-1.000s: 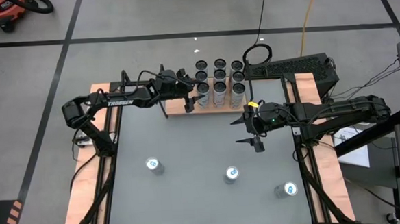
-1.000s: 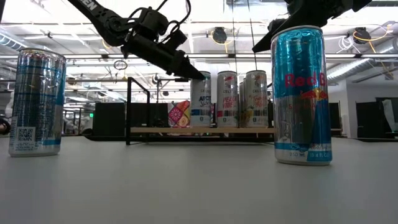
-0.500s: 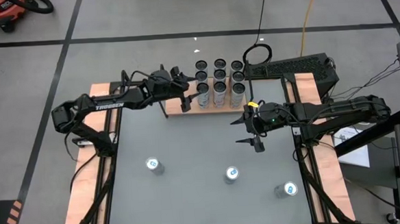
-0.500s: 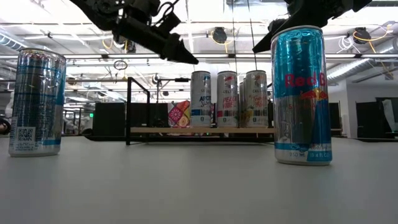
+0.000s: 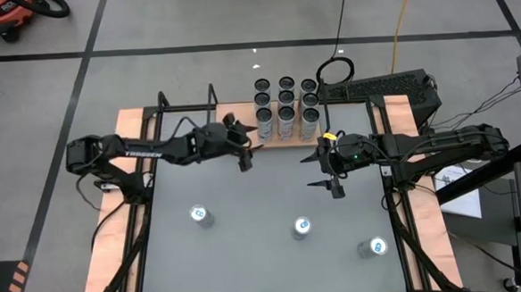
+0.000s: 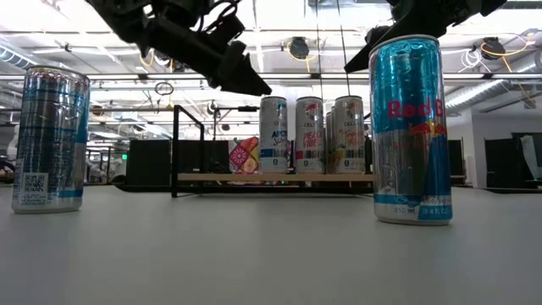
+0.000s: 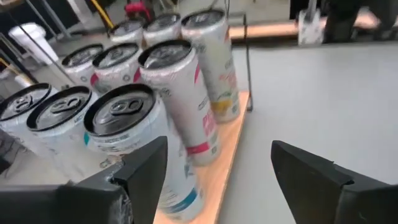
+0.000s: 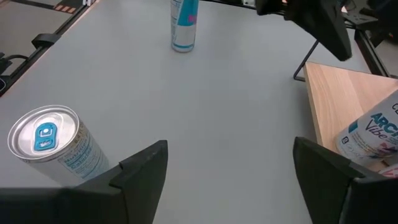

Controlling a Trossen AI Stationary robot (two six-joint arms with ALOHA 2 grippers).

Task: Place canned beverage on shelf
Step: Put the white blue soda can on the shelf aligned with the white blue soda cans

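The shelf (image 5: 278, 142), a light-wood board with a black rod frame, stands at the table's far middle. Several cans (image 5: 285, 109) stand upright on it in rows, also close up in the left wrist view (image 7: 180, 93). My left gripper (image 5: 246, 160) hovers open and empty just near of the shelf's left part, with the board's edge (image 7: 227, 155) ahead of its fingers. My right gripper (image 5: 323, 177) hangs open and empty right of the table's middle. Three more cans stand upright on the table: near left (image 5: 200, 215), near middle (image 5: 301, 226) and near right (image 5: 374, 246).
The shelf's black rod frame (image 5: 187, 105) rises at its left end. A dark keyboard (image 5: 378, 88) and cables lie beyond the table's far right corner. Bare grey tabletop (image 5: 245, 191) lies between the shelf and the three loose cans.
My left gripper has drawn back from the leftmost cans on the shelf toward the table's near edge, keeping its height and rolling slightly. It stays open and empty. The cans on the shelf stand as before.
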